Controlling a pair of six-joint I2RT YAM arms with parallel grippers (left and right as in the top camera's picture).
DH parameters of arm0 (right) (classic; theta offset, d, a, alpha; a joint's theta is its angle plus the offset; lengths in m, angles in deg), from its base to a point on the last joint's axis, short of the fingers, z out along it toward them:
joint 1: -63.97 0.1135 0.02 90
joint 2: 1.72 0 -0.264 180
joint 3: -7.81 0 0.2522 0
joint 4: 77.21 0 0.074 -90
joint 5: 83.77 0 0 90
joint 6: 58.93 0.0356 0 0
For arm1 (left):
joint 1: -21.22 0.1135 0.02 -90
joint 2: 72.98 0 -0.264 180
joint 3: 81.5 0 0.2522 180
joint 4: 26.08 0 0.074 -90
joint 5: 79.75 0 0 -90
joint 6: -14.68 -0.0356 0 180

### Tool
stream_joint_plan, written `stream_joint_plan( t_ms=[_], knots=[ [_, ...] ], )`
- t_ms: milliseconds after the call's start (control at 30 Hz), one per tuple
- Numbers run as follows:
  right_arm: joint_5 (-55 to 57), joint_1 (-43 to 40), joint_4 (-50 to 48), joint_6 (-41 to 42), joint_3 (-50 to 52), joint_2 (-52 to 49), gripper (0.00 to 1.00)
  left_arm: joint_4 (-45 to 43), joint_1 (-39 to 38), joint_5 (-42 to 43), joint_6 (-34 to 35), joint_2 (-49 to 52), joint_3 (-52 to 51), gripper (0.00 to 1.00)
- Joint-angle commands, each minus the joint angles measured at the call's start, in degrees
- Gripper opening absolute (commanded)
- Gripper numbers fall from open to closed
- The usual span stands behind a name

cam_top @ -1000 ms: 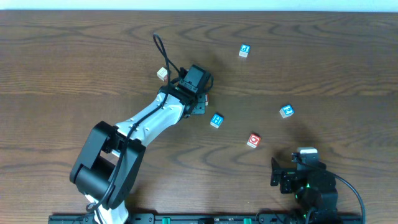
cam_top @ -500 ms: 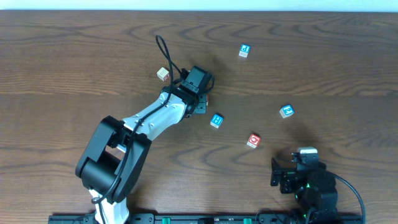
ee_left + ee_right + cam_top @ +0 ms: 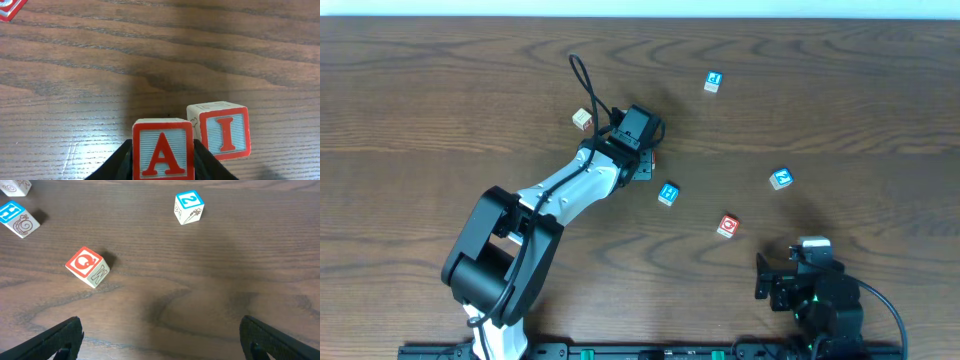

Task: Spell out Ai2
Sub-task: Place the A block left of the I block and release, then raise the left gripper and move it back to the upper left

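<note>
On the dark wood table (image 3: 440,100), we are setting the A cube (image 3: 163,152) just beside the I cube (image 3: 225,129). The jaws of the left gripper (image 3: 163,169) flank it, though whether they pinch we cannot tell. The right gripper (image 3: 160,347) gapes empty. Next, we judge: open the left gripper and back it off the A cube

Red "A" noted on white-faced, red-framed wooden cube (image 3: 162,150), between the fingers of the left pincer (image 3: 163,159). Red "I" noted on second red-framed wooden cube (image 3: 224,131), just right of that pincer. Ahead of the right pincer (image 3: 160,337): "2" is read on blue wooden cube (image 3: 189,205), slightly right; "O" on red wooden cube (image 3: 86,266), left; "H" on second blue wooden cube (image 3: 14,216), far left.
</note>
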State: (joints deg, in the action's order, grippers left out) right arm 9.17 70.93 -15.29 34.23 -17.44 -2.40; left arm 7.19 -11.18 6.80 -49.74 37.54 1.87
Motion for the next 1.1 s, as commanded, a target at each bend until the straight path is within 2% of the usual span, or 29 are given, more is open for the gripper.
stream_joint_plan(
  t_ms=[0,100,467,833,900,1000,1067],
  knots=[
    [-0.2,-0.46,0.22,-0.44,0.68,0.37,0.99,0.04,0.24,-1.44,0.42,1.33,0.04,0.41],
    [-0.2,-0.46,0.22,-0.44,0.68,0.37,0.99,0.04,0.24,-1.44,0.42,1.33,0.04,0.45],
    [-0.2,-0.46,0.24,-0.44,0.68,0.37,0.99,0.31,0.24,-1.49,0.07,1.2,0.98,0.41],
    [-0.2,-0.46,0.22,-0.44,0.68,0.37,0.99,7.17,0.24,-5.11,-3.93,-1.57,11.41,0.44],
    [-0.2,-0.46,0.22,-0.44,0.68,0.37,0.99,9.88,0.24,-5.14,-3.93,-2.1,13.68,0.34],
    [-0.2,-0.46,0.24,-0.44,0.68,0.37,0.99,13.33,0.44,-6.75,-3.91,-2.73,15.28,0.08],
    [-0.2,-0.46,0.22,-0.44,0.68,0.37,0.99,15.13,1.01,-8.26,-3.91,-3.34,15.43,0.06]
  ],
)
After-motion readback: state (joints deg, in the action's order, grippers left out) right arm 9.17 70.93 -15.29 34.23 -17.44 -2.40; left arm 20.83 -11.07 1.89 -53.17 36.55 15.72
